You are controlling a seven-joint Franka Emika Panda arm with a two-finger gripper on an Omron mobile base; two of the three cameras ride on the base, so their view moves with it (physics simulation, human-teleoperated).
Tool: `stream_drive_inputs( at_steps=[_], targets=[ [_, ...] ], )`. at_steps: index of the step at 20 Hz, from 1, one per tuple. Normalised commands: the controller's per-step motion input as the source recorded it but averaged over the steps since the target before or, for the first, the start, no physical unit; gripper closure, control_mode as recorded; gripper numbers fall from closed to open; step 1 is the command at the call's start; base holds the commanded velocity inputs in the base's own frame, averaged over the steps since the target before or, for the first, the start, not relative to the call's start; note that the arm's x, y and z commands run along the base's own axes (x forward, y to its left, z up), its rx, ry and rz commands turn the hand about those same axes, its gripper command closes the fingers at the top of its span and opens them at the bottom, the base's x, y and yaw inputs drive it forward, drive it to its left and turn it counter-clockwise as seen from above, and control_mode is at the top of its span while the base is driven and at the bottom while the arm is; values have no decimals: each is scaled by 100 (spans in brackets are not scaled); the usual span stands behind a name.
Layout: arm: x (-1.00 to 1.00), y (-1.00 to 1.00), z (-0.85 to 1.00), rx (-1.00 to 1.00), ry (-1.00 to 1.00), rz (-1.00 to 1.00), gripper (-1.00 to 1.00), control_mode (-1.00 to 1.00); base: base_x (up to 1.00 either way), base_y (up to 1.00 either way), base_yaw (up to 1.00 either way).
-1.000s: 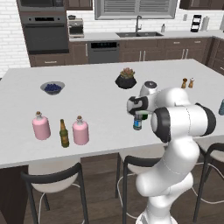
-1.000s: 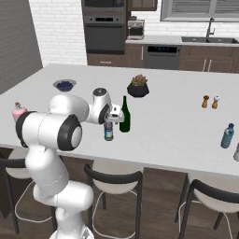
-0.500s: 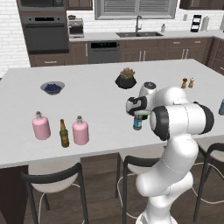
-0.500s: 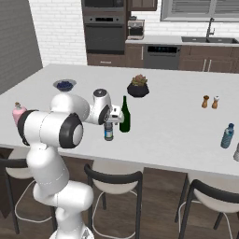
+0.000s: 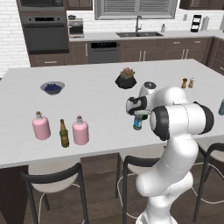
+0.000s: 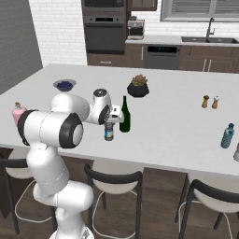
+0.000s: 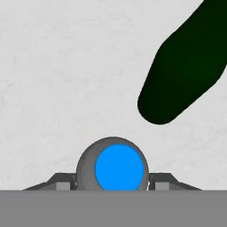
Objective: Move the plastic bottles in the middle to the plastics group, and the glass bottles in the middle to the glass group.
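Jaws now drawn in against the water bottle (image 7: pixel 119 167), wider a second ago, gripper (image 7: pixel 119 186) straddling it from above with fingers touching both sides, green wine bottle (image 7: pixel 186 66) at two o'clock, both mid-counter (image 6: pixel 177 121).

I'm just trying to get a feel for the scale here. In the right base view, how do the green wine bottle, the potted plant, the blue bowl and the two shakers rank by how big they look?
1. green wine bottle, tallest.
2. potted plant.
3. blue bowl, though it sits farther back, so that is unsure.
4. two shakers, which look alike.
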Motion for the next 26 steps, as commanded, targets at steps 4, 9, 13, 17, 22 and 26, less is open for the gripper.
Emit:
stream_drive_inputs(
  at_steps=[4,9,13,17,22,26],
  targets=[
    [-3,0,0,0,0,0,100,-100,0,0,0],
    [-45,-12,11,0,-1,-1,100,-100,0,0,0],
    [-58,-38,22,0,-2,-5,100,-100,0,0,0],
    [-40,-50,28,0,0,-5,100,-100,0,0,0],
    [-28,-66,19,0,0,-6,100,-100,0,0,0],
    [-18,-73,8,0,0,-6,100,-100,0,0,0]
  ],
)
